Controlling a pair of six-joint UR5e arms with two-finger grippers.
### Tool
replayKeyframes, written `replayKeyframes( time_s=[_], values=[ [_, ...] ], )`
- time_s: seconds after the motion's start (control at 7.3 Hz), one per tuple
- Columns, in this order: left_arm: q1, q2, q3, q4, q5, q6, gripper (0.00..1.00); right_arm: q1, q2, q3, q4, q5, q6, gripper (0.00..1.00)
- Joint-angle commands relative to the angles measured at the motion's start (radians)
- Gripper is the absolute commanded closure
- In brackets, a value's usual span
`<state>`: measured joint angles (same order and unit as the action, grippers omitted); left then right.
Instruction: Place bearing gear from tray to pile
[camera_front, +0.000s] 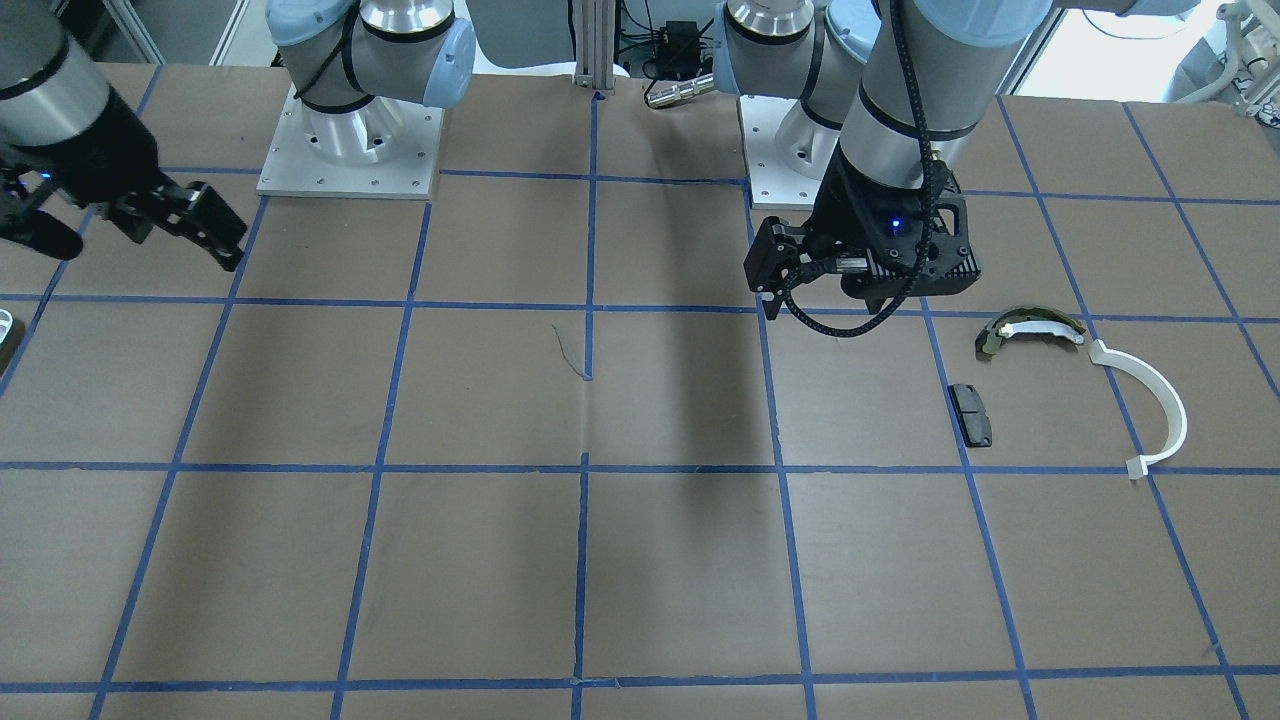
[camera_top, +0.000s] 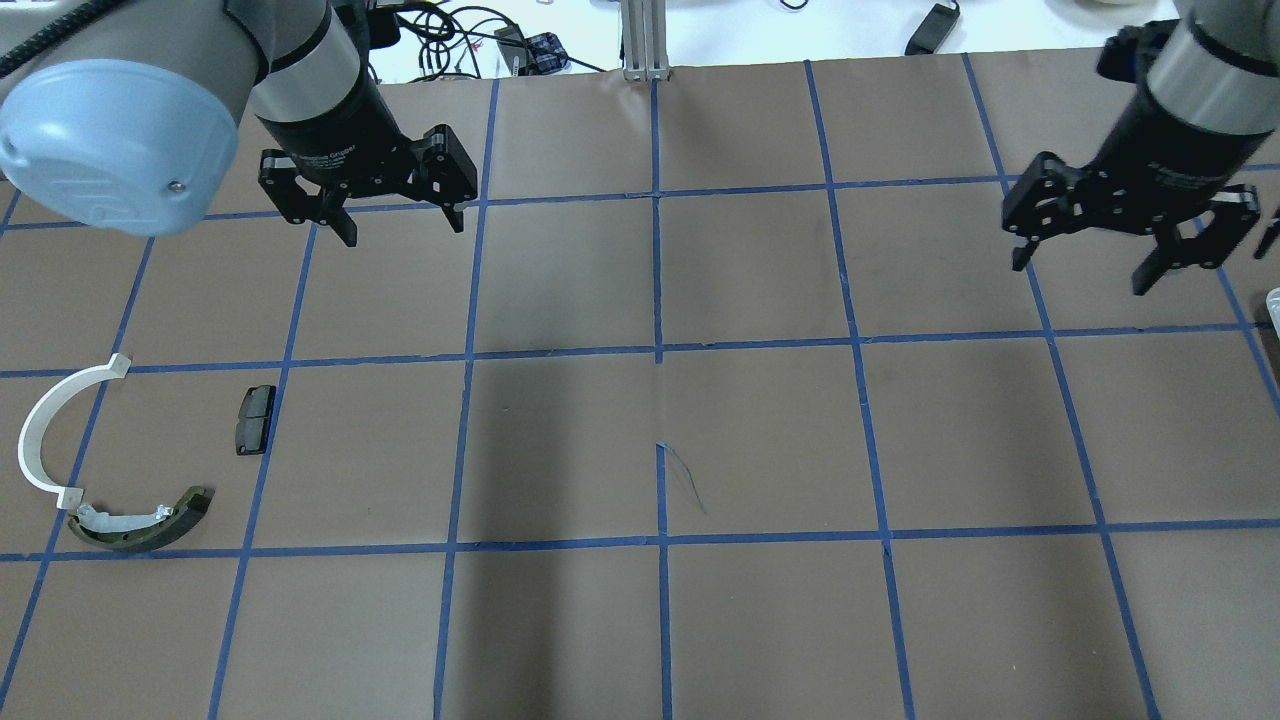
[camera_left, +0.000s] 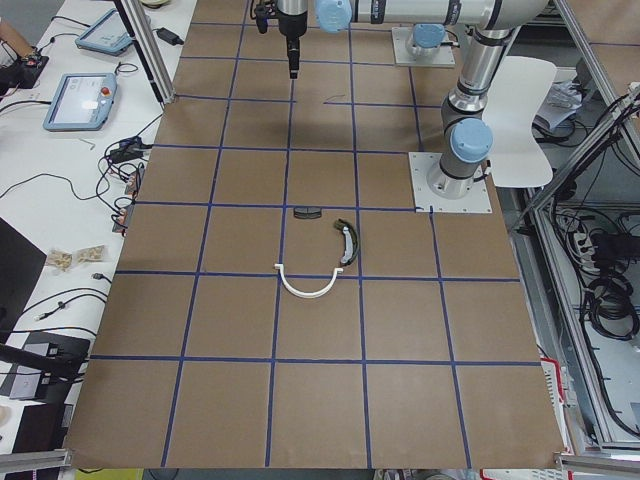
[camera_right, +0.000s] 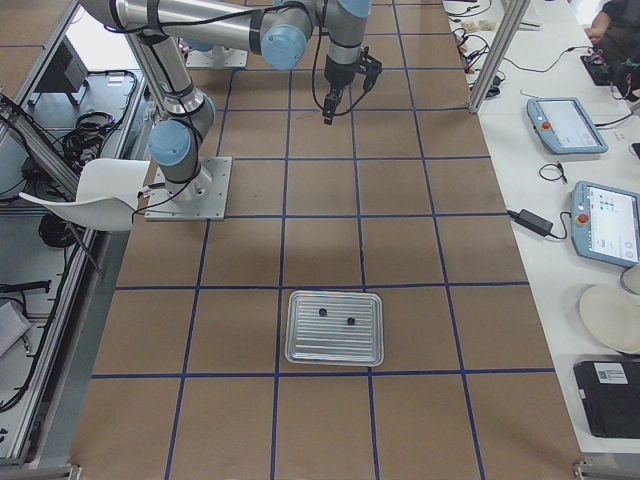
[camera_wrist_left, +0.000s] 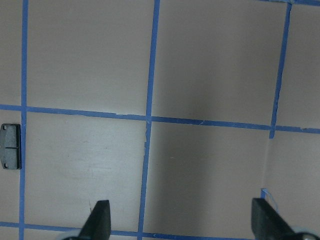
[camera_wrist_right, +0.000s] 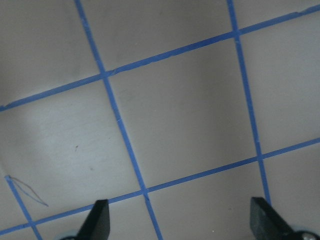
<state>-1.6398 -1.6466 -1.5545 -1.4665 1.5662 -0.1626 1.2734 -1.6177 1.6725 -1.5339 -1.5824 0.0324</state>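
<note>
A silver tray (camera_right: 335, 345) lies on the table in the exterior right view. It holds two small dark parts (camera_right: 322, 312), too small to tell which is the bearing gear. The pile lies at the table's left end: an olive-and-white brake shoe (camera_top: 140, 525), a thin white semicircular strip (camera_top: 45, 430) and a small black pad (camera_top: 255, 418). My left gripper (camera_top: 404, 230) is open and empty, hovering beyond the pad, which also shows in its wrist view (camera_wrist_left: 10, 146). My right gripper (camera_top: 1080, 272) is open and empty, high over the table's right side.
The table is brown paper with a blue tape grid (camera_top: 658, 355). The two arm bases (camera_front: 350, 150) stand at the robot's edge. Tablets and cables (camera_right: 585, 125) lie on a white bench past the far edge.
</note>
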Motion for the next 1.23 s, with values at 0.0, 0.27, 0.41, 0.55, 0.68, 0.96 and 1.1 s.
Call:
replayKeyframes(
  time_s=[0.0,0.27,0.41,0.55,0.68,0.96,1.1],
  values=[
    [0.000,0.001,-0.001,0.000,0.000,0.000,0.00,-0.179,0.027,0.001,-0.037,-0.051,-0.142,0.00],
    [0.000,0.001,-0.003,0.000,0.000,0.000,0.00,-0.308,0.097,-0.004,-0.151,-0.068,-0.381,0.00],
    [0.000,0.001,-0.003,0.000,0.000,0.000,0.00,-0.366,0.139,-0.004,-0.217,-0.070,-0.434,0.00],
    [0.000,0.001,-0.003,0.000,0.000,0.000,0.00,-0.426,0.194,-0.010,-0.270,-0.067,-0.494,0.00],
    [0.000,0.001,-0.003,0.000,0.000,0.002,0.00,-0.471,0.243,-0.016,-0.332,-0.067,-0.549,0.00],
    [0.000,0.001,-0.003,0.000,0.000,0.000,0.00,-0.543,0.317,-0.016,-0.441,-0.065,-0.624,0.00],
    [0.000,0.001,-0.003,0.000,0.000,0.002,0.00,-0.549,0.367,-0.017,-0.533,-0.068,-0.646,0.00]
  ],
)
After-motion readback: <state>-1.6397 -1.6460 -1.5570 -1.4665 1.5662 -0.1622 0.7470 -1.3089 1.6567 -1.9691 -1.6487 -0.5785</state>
